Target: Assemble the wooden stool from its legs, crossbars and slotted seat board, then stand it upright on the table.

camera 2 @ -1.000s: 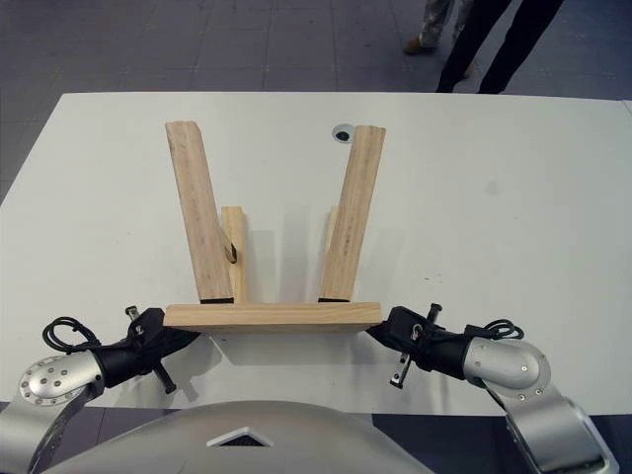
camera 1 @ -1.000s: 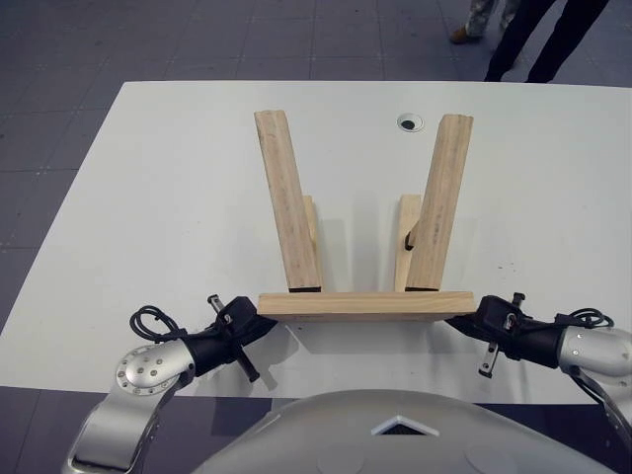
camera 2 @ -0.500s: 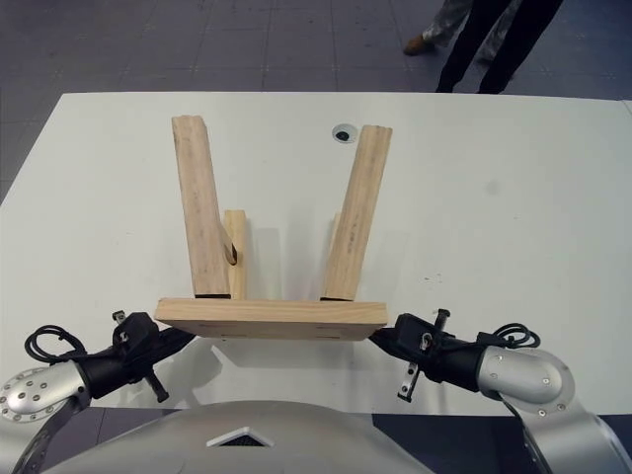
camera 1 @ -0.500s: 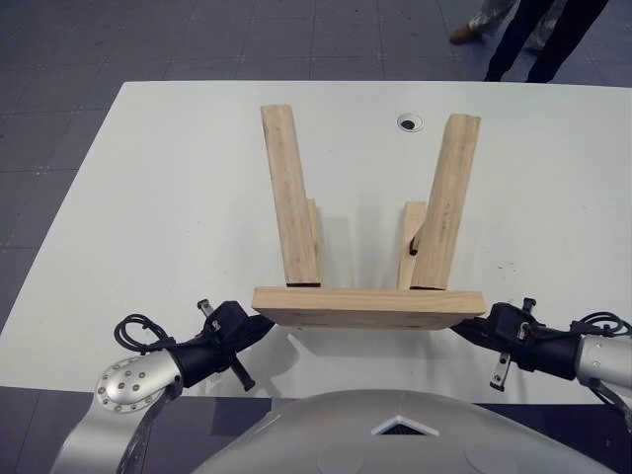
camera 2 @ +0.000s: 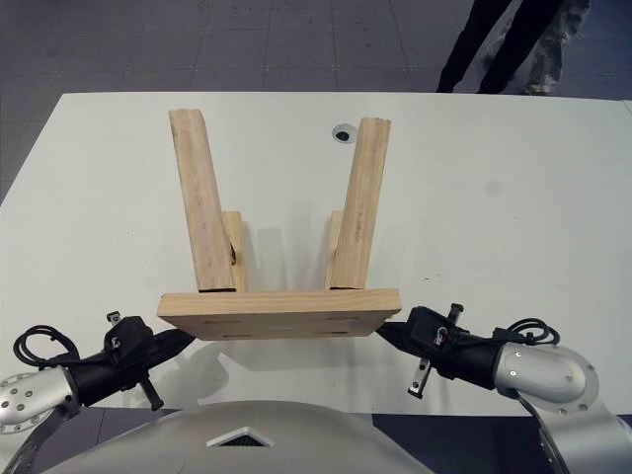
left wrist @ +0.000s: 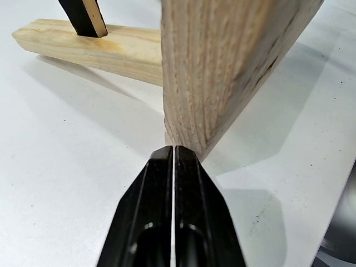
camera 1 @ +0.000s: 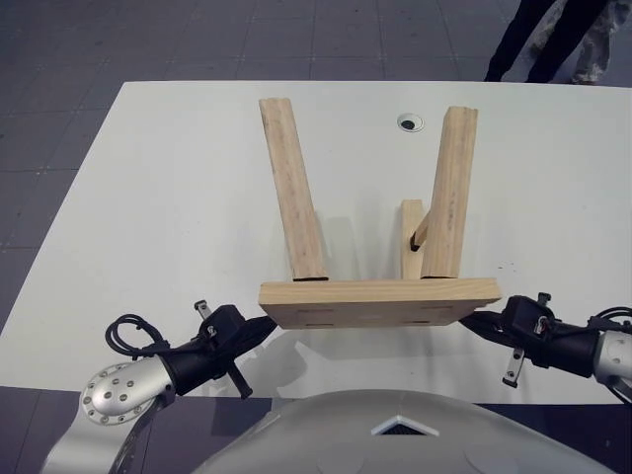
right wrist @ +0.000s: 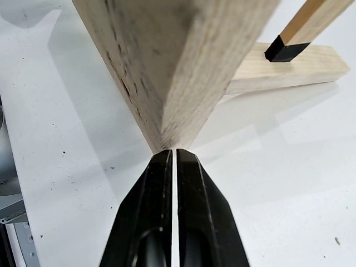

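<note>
The wooden stool lies on its side on the white table (camera 1: 148,197). Its slotted seat board (camera 1: 380,301) stands on edge nearest me, and its broad face tilts towards me. Two legs (camera 1: 293,188) (camera 1: 449,188) point away across the table. My left gripper (camera 1: 269,321) is shut, its tip touching the board's lower left corner (left wrist: 189,83). My right gripper (camera 1: 476,318) is shut too, its tip against the lower right corner (right wrist: 167,61).
A small round cable hole (camera 1: 409,122) sits in the table between the legs' far ends. The table's front edge (camera 1: 296,367) runs just behind both grippers. Bare table surface lies to the left and right of the stool.
The seat board has tipped back so more of its broad face shows, and it has shifted slightly right. Both grippers have risen higher at its corners, the right one moving outward.
</note>
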`<state>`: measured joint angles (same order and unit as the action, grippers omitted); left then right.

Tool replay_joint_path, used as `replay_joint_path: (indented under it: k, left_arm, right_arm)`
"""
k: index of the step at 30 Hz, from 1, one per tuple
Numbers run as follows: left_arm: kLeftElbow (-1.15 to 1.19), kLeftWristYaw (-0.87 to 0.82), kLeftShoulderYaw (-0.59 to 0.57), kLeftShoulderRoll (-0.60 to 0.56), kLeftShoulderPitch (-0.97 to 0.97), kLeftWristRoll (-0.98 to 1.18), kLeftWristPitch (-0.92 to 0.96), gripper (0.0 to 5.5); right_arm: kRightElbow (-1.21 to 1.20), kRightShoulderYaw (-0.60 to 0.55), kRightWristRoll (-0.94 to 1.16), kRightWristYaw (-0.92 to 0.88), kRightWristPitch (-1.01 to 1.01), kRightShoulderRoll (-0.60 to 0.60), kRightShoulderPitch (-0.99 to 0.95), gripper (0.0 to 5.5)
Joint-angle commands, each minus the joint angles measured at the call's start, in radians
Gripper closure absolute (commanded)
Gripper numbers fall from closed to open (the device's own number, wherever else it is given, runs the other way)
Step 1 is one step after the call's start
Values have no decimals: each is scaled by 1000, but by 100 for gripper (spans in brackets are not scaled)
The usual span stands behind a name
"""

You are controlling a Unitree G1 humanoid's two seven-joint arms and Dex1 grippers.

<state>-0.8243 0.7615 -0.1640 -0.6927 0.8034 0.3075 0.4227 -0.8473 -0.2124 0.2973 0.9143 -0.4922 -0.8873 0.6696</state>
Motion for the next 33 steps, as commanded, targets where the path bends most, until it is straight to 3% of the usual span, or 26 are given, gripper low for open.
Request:
replay_joint_path:
  k: [1,14,33]
  left_arm:
    - [-60,37,0,-8,6,42,-31,540]
    - [-108,45,6,-9,66,38,-49,540]
    - [-221,87,-149,-26,121,196,-64,540]
  right_arm:
    - [-54,-9,28,33,36,-8,4,537]
    - [-148,-145,135,79,9,12,59,537]
    - [-155,-207,185,140,19,6,74,537]
